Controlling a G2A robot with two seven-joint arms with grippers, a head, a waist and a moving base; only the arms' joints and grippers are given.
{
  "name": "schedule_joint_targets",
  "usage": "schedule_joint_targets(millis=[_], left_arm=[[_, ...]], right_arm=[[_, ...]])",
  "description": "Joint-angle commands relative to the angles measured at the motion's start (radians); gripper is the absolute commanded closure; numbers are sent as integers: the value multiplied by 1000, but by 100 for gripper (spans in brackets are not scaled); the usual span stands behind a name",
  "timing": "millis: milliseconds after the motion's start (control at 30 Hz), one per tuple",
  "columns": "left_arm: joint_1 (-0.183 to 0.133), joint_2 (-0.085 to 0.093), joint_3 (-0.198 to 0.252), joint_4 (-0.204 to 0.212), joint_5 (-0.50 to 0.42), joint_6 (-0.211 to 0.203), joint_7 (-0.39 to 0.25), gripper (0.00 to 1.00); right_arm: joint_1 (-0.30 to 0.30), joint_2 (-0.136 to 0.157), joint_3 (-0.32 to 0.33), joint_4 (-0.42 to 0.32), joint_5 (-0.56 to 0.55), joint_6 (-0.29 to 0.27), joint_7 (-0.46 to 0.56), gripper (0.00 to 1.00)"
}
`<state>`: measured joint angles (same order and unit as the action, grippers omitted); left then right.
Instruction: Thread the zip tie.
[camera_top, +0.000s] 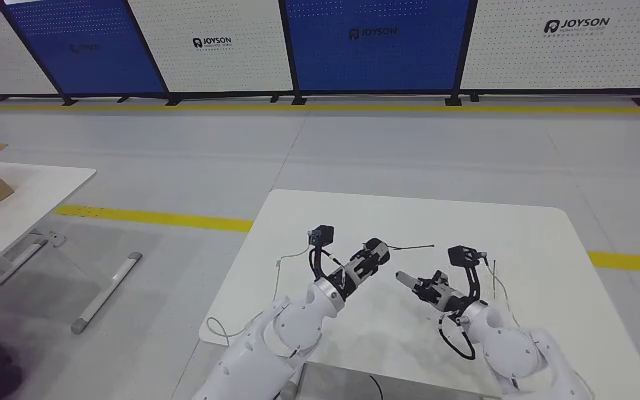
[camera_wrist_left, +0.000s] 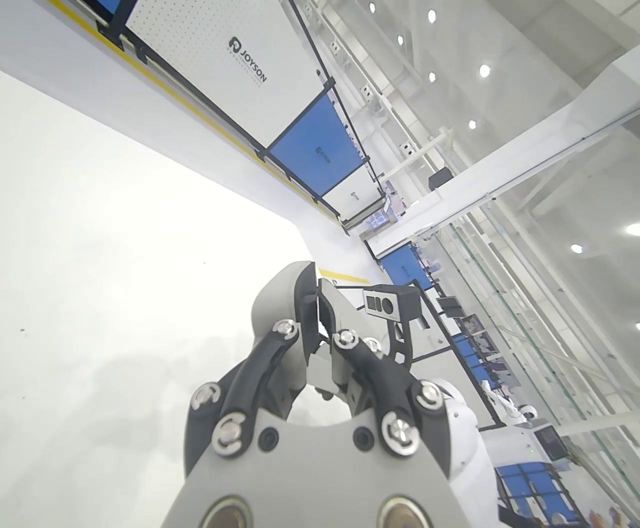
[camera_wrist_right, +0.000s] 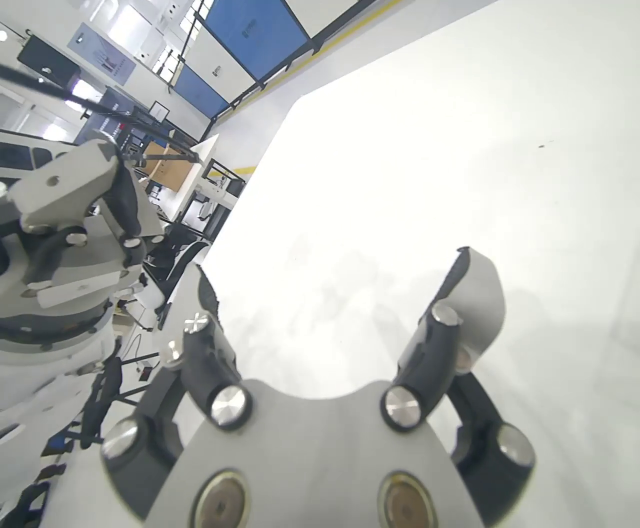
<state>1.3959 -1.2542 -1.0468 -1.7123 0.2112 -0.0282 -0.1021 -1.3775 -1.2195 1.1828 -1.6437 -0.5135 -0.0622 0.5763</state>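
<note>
Two grippers: left gripper (camera_wrist_left: 318, 296) clenched on thin black plastic zip tie (camera_top: 410, 246); right gripper (camera_wrist_right: 337, 272) spread, empty. It should pinch the free end level.

Over table (camera_top: 520, 235) centre, obstacles: left gripper (camera_top: 379, 247), zip tie (camera_top: 412, 246) jutting toward right edge, right gripper (camera_top: 402, 276) close by, nearer front edge. Passage over table's far half.

A printed logo was noted on white panels (camera_top: 212, 42) and blue panels (camera_top: 372, 33) beyond the table (camera_top: 520, 230); no wording was transcribed.
</note>
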Motion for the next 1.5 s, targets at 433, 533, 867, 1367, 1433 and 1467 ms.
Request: schedule_joint_targets(millis=[433, 533, 867, 1367, 1433, 1467], left_arm=[[-2, -3, 7, 3, 12, 5, 10, 100], [-1, -3, 8, 6, 15, 5, 7, 100], [0, -3, 14, 8, 4, 7, -27, 100], [2, 1, 13, 5, -23, -1, -90, 100], [1, 1, 13, 5, -24, 0, -94, 100], [1, 1, 13, 5, -23, 0, -95, 100]], right_arm=[[16, -13, -46, 35, 52, -4, -64, 64], [18, -14, -50, 36, 67, -15, -63, 63], [10, -13, -43, 26, 111, -63, -74, 65], [7, -13, -40, 28, 128, -89, -120, 73], [7, -13, -39, 29, 130, -93, -124, 73], [7, -13, -39, 29, 131, -95, -127, 76]])
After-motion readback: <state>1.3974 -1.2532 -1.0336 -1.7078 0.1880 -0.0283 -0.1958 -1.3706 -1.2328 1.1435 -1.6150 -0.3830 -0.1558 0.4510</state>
